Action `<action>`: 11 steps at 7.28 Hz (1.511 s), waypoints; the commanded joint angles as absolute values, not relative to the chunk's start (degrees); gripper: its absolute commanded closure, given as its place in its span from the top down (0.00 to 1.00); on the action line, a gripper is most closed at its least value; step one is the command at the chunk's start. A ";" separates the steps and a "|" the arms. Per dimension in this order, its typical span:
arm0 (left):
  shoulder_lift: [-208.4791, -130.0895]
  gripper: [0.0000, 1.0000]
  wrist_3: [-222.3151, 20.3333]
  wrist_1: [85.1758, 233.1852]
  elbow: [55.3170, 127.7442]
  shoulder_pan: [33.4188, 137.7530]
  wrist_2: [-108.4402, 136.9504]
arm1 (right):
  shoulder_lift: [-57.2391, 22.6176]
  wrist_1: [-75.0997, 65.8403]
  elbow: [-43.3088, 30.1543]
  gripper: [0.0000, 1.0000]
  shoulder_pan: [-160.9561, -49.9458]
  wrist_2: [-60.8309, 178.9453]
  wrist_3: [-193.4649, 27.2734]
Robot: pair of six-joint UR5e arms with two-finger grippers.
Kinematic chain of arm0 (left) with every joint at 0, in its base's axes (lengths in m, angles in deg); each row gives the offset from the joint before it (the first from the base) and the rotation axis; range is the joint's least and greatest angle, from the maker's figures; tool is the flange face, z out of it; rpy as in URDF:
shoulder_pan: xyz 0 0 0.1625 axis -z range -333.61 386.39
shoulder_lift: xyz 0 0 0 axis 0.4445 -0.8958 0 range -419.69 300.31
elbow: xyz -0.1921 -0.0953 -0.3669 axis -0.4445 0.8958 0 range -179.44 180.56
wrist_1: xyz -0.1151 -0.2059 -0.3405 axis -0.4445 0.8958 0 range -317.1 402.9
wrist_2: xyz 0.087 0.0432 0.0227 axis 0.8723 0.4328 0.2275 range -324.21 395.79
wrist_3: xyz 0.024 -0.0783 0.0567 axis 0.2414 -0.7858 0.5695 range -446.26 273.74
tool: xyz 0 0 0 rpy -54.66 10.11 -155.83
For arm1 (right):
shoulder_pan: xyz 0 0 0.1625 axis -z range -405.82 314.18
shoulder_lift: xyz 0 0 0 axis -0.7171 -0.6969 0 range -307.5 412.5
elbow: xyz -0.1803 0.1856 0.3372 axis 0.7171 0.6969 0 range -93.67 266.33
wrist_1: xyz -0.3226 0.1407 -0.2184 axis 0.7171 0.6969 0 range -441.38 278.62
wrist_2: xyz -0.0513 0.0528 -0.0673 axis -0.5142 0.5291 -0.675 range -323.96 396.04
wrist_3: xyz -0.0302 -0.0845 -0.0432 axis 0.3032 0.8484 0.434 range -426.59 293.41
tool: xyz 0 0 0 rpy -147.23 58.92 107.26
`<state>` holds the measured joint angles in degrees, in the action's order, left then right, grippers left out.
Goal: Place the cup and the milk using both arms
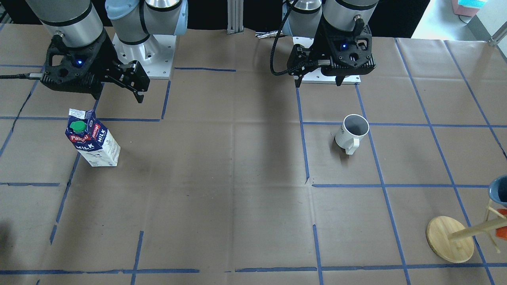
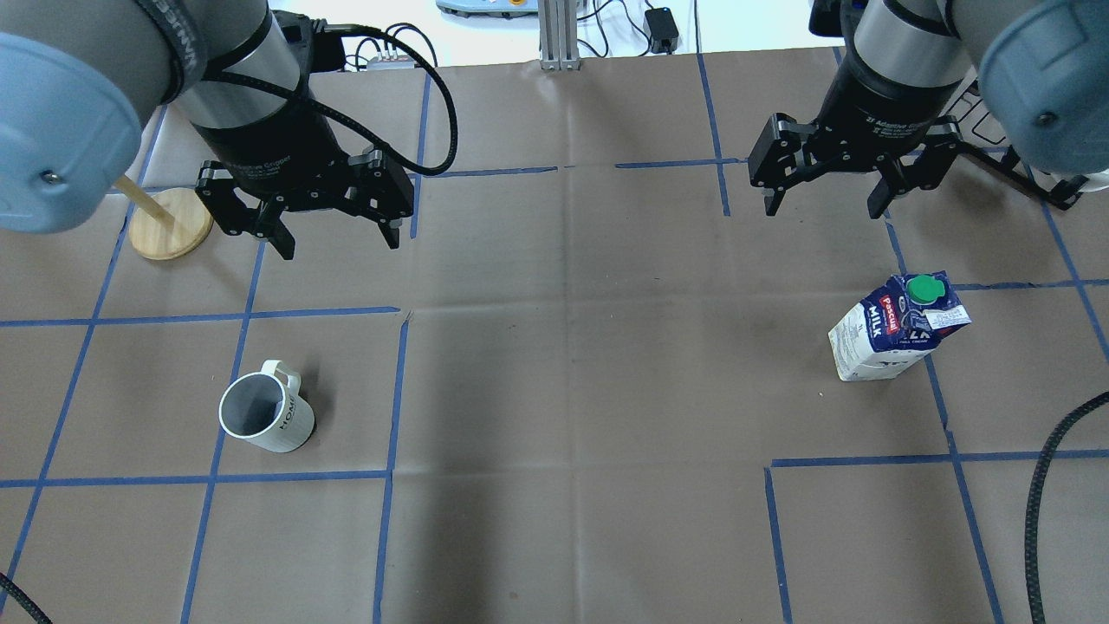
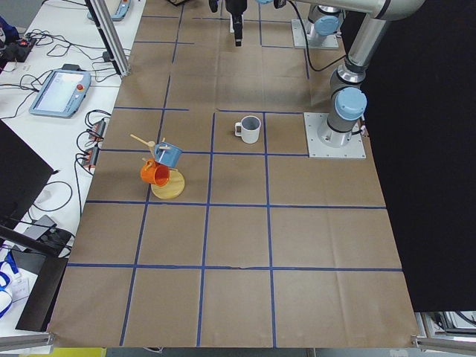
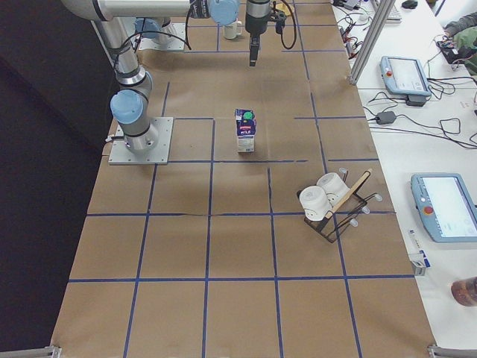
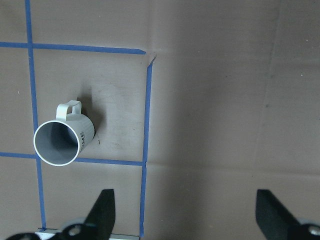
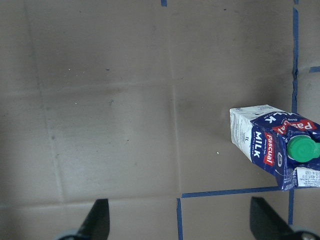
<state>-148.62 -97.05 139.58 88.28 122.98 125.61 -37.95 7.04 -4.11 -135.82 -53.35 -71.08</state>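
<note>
Presently, both task items stand on the paper-covered table (image 2: pixel 572 390), untouched by either arm.

Cup (image 2: pixel 264 418): white, upright, on the robot's left half of the table, handle turned toward the operators' edge. Nothing is in contact with it.

Milk carton (image 2: pixel 897 328): upright on the robot's right half, well apart from the cup, with its green cap (image 2: pixel 923 289) on top.

Left gripper (image 2: pixel 340 246): hangs above the table, clear of the cup, with its fingers (image 5: pixel 102 212) spread wide and nothing between them. In the wrist view the cup sits off to one side of the finger gap, not within it.

Right gripper (image 2: pixel 823 210): also raised, its fingers (image 6: pixel 97 220) wide apart and empty. The carton lies to one side of its gap.

Other items: a wooden mug stand (image 3: pixel 168 187) near the operators' edge toward the robot's left end, carrying an orange mug (image 3: pixel 154 174) and a blue mug (image 3: pixel 169 155). A wire rack (image 4: pixel 339 224) stands near the same edge toward the right end, holding two white cups (image 4: pixel 313 201).
</note>
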 commanded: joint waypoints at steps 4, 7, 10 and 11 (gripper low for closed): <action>-148.46 1.00 -96.63 139.49 88.10 122.81 125.61 | -37.94 7.04 -4.11 1.00 -135.82 -53.35 -71.08; -148.71 1.00 -96.89 140.28 86.68 122.90 126.40 | -37.94 7.13 -4.11 1.00 -135.82 -53.35 -71.08; -150.39 1.00 -96.98 140.73 84.76 122.72 129.45 | -37.94 7.04 -4.11 1.00 -135.82 -53.35 -71.08; -151.35 1.00 -97.07 141.07 84.15 122.72 129.48 | -38.03 7.04 -4.11 1.00 -135.82 -53.35 -71.08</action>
<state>-150.57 -96.92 140.85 84.80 122.75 128.62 -37.96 7.05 -4.11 -135.82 -53.35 -71.08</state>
